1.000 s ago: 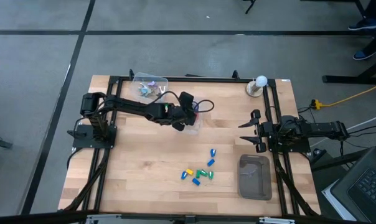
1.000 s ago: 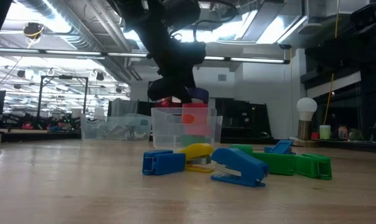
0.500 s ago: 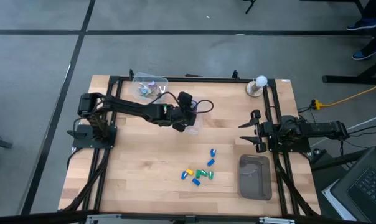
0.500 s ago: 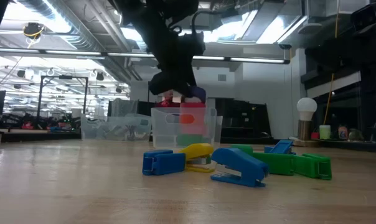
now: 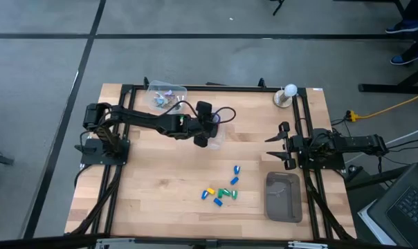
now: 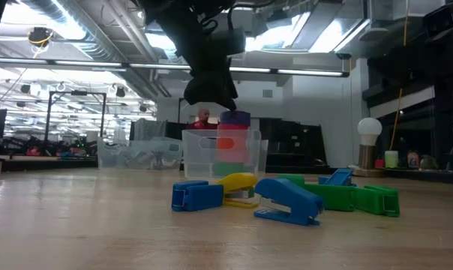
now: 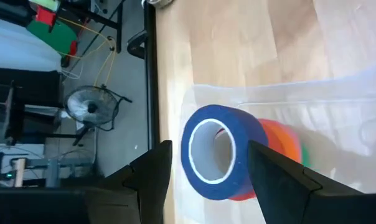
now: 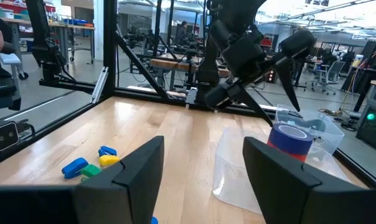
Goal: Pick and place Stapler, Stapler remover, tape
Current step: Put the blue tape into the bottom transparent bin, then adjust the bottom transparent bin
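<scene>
A clear plastic container [image 5: 214, 136] stands on the table's middle, toward the far side. It holds a stack of tape rolls [image 6: 228, 146]: a blue roll [image 7: 216, 152] with a pale centre on top, then orange [image 7: 281, 140] and green below. My left gripper [image 5: 201, 139] hovers open just above the stack [image 6: 210, 94], its fingers on either side of the blue roll without touching it [image 7: 210, 144]. Small blue, yellow and green staplers [image 5: 223, 190] lie on the table's near middle [image 6: 286, 201]. My right gripper [image 5: 275, 146] waits open at the table's right [image 8: 203, 142].
A grey tray [image 5: 283, 197] lies at the near right. A clear bin [image 5: 166, 95] with small things stands at the far edge. A white ball-shaped lamp [image 5: 286, 93] stands at the far right. Bare wood lies at the near left.
My left gripper has risen from the top of the clear container. The tape stack has stayed in the container, and the blue roll now shows clear on top of it.
</scene>
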Available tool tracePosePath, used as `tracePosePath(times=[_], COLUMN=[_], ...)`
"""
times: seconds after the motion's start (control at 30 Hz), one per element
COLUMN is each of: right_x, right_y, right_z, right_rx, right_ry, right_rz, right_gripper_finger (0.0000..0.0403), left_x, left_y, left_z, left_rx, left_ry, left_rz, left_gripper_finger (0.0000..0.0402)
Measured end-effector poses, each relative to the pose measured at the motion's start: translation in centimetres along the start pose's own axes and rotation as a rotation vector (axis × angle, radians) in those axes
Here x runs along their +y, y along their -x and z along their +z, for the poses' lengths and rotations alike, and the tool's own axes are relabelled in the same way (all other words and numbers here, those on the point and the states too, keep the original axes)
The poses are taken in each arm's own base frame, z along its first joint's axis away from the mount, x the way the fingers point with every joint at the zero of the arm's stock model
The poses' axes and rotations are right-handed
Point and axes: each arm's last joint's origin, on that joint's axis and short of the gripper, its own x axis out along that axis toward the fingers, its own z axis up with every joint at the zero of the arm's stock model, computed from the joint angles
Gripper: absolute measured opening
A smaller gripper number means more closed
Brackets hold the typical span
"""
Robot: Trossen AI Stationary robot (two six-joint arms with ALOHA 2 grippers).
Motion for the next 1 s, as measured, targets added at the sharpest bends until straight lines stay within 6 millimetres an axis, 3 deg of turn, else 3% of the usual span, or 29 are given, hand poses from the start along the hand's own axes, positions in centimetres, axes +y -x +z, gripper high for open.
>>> tracePosePath(times=[0.3, 0.7, 1.0], right_x=[0.0, 0.0, 0.0], right_y=[0.0, 0.0, 0.0], right_z=[0.0, 0.0, 0.0], right_rx=[0.0, 0.001, 0.0], right_ry=[0.0, 0.0, 0.0], right_rz=[0.0, 0.0, 0.0], right_gripper_finger=[0.0225, 0.0225, 0.0225], left_x=[-0.8, -0.1, -2.4], left_y=[0.6, 1.6, 3.4], left_z=[0.6, 1.5, 2.4], left_rx=[-0.023, -0.176, -0.226], left_ry=[0.023, 0.36, 0.317], left_rz=[-0.015, -0.132, -0.331], left_gripper_finger=[0.0203, 0.0203, 0.0203])
